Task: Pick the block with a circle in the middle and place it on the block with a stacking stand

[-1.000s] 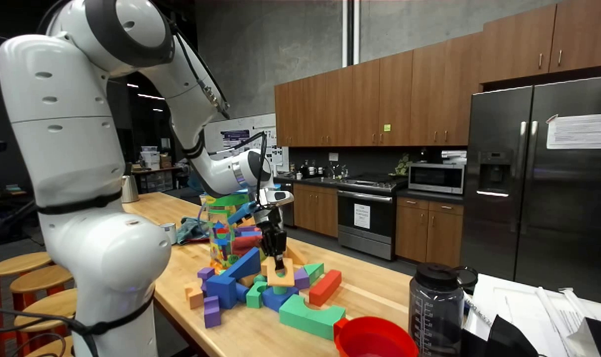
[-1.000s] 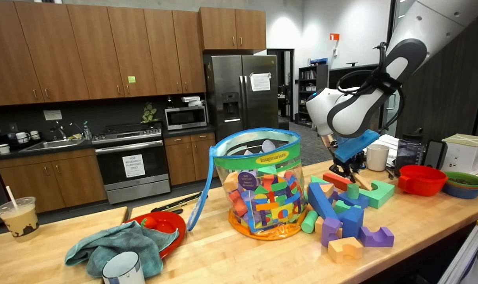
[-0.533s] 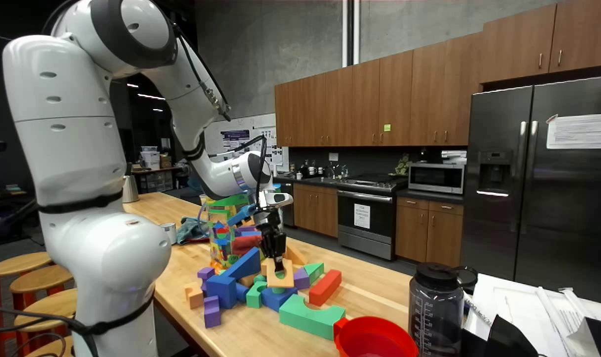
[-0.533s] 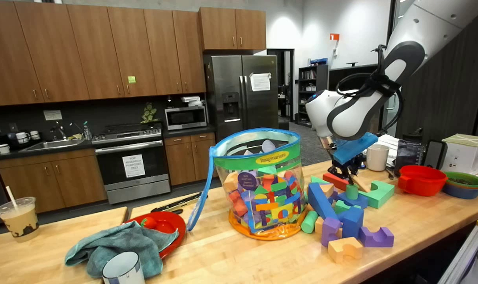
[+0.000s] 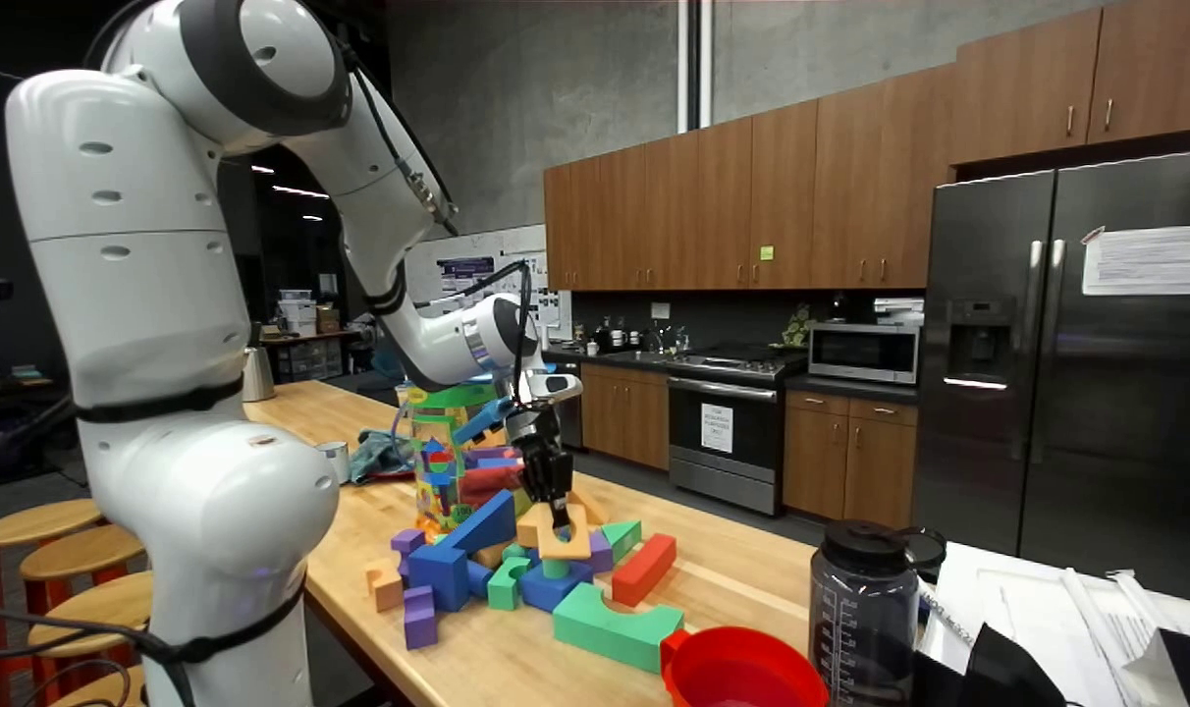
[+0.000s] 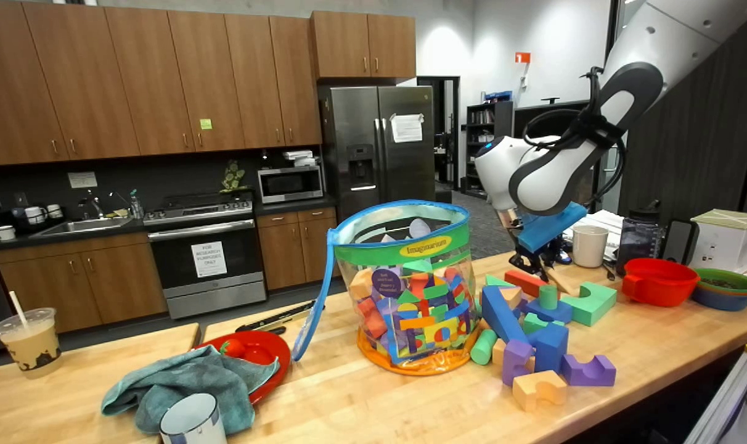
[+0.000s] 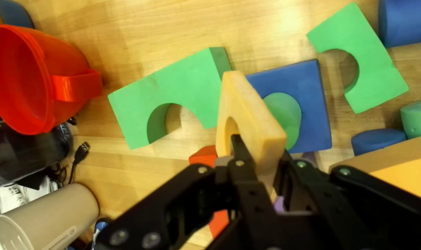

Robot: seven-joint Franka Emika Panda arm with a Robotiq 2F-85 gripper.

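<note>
Fingers: close together, with the tan block pinched in between; one finger pokes into its hole and the other presses on its outside
Gripper: a little higher than half a second ago in both exterior views, and the tan block goes up with it
Tan block: the one with the circle, so the picking part looks done; it hangs on a slant, its free end sticking out past the fingertips
Blue block: just past the fingertips, on their right in the wrist view; I think this is the stand, because a green peg stands up on it
Green peg: upright, partly hidden behind the tan block; it and the blue block seem to sit in a slightly new spot too, so the tan block may be nudging them, but I cannot tell if they touch
Hole in the tan block: not around the peg, so the placing part is not done; next it likely has to lie flat right over the peg and then go down softly
Green arch: ahead of the fingers, on their left in the wrist view
</note>
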